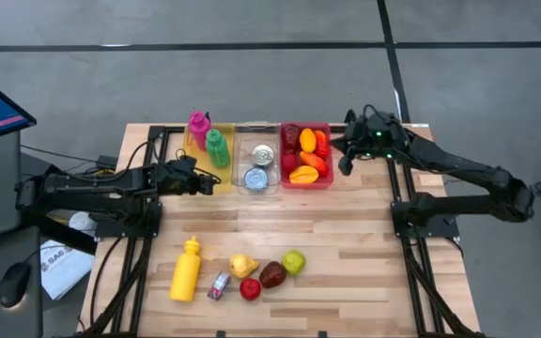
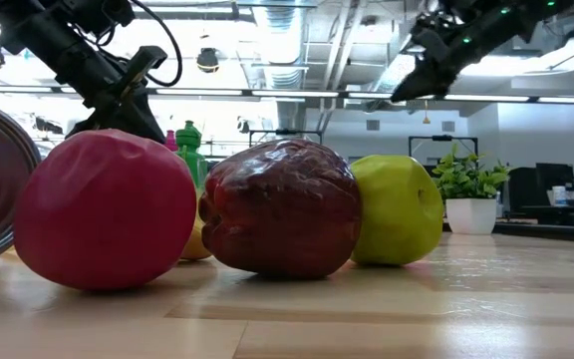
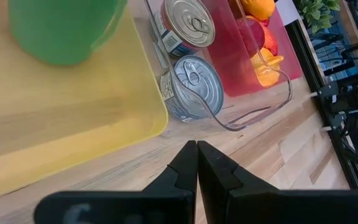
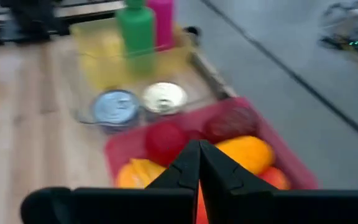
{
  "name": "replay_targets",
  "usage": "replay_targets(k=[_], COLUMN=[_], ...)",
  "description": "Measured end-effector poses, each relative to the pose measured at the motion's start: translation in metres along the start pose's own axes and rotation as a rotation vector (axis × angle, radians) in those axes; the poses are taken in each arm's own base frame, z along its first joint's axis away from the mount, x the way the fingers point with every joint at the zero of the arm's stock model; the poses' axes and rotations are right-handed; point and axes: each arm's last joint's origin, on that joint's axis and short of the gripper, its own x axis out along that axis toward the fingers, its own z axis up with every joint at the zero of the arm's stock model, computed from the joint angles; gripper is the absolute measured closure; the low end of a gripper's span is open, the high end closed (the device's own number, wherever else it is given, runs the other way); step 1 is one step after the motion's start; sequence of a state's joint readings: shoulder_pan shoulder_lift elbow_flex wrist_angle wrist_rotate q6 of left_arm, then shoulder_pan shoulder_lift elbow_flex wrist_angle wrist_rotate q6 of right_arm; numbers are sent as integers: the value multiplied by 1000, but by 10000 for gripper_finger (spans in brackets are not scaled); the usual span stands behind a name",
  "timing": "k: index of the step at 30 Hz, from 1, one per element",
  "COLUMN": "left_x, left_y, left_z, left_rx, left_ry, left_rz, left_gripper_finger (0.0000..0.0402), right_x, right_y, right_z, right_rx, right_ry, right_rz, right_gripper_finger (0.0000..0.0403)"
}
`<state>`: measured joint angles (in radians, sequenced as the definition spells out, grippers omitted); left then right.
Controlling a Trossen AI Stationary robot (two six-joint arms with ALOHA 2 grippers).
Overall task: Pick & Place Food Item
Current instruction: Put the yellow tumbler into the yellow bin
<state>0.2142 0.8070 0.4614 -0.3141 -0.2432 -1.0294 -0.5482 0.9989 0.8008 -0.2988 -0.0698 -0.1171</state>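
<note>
Loose food lies in a row near the table's front edge: a yellow fruit [image 1: 242, 266], a red fruit [image 1: 250, 288], a dark red apple [image 1: 272, 274] and a green apple [image 1: 293, 262]. All rest on the wood, and no gripper touches them. At the far side, a red bin [image 1: 305, 185] holds several orange, yellow and red fruits. My right gripper [image 1: 345, 161] is shut and hangs in the air at that bin's right edge, above its fruit [image 4: 241, 152]. My left gripper [image 1: 218, 182] is shut, holds nothing, and hovers by the near corner of the yellow bin [image 3: 73, 124].
The yellow bin [image 1: 192, 143] holds a pink and a green bottle. A clear bin [image 1: 239, 161] between the yellow and red ones holds two cans [image 3: 194, 87]. A yellow bottle [image 1: 186, 269] and a small can [image 1: 218, 285] lie by the loose food. Bare wood spans the table's middle.
</note>
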Motion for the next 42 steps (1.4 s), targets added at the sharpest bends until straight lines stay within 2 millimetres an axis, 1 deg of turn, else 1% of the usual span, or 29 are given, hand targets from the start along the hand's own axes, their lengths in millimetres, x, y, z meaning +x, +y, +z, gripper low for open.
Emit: replay_targets(k=[4,7,10,13,17,20,22,24,27,31,34,39,42], left_x=[0,0,0,0,0,0,0,2,5,14,23,36,41], left_y=[0,0,0,0,0,0,-1,-6,-14,-22,-26,-42,-52], left_z=[0,0,0,0,0,1,3,6,11,13,10,0,-4], left_rx=[0,0,0,0,0,-8,-61,-106,-114,-120,-103,-60,-39], left_ry=[0,0,1,1,0,-24,-64,-115,-182,-217,-212,-216,-187], left_rz=[0,0,0,0,1,9,4,-21,-89,-131,-145,-236,-235], left_gripper_finger=[401,401,401,401,401,401,401,401,401,401,401,401,401], right_x=[-14,-20,-20,-18,-12,-7,-3,0,3,4,3,2,2], right_y=[-12,-22,-32,-39,-44,-46,-47,-48,-50,-51,-52,-54,-57], right_z=[-13,-23,-36,-44,-52,-55,-56,-55,-53,-48,-45,-43,-44], right_rx=[6,34,68,92,110,113,112,109,100,57,42,40,45], right_ry=[-4,-11,21,44,75,81,79,70,47,3,-31,-48,-46], right_rz=[-105,-165,-218,-251,-266,-267,-266,-268,-272,-283,-292,-304,-315], right_gripper_finger=[400,400,400,400,400,400,400,400,400,400,400,400,400])
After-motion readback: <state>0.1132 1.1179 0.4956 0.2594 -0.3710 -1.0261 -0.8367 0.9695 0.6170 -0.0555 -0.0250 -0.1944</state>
